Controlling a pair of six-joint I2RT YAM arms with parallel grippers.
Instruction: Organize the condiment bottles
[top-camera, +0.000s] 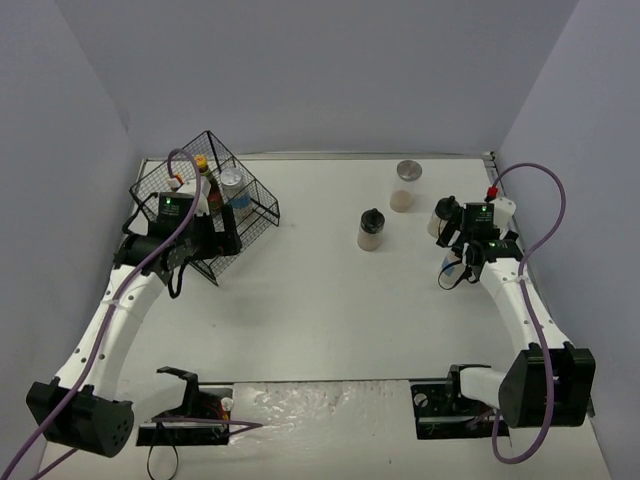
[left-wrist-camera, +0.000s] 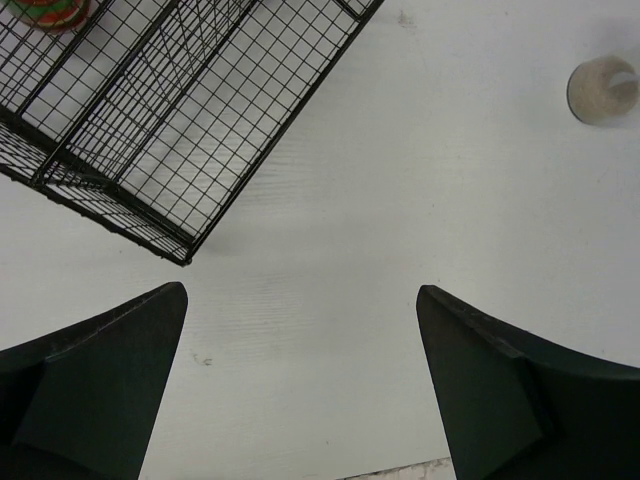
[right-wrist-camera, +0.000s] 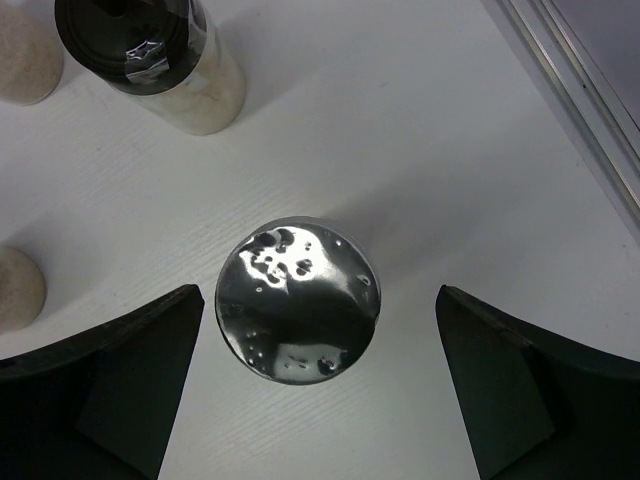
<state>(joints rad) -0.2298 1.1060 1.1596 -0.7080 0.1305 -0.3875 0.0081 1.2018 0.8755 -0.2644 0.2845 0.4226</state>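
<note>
White worktop fills the view: matte, faint wood grain up close. Back wall plain, pale lavender-grey. Left wall and right wall same colour, both closing in toward far corners. Metal rail running along worktop's right edge. Glossy, wrinkled patch at near edge, catching light. Lighting even, from above; shadows soft and short on white surface.

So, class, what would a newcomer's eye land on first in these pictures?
The black wire basket at the far left, turned at an angle and holding a red sauce bottle, stands out first. Next, a mirror-bright silver-lidded jar stands directly under the open right tool, between its fingers.
</note>
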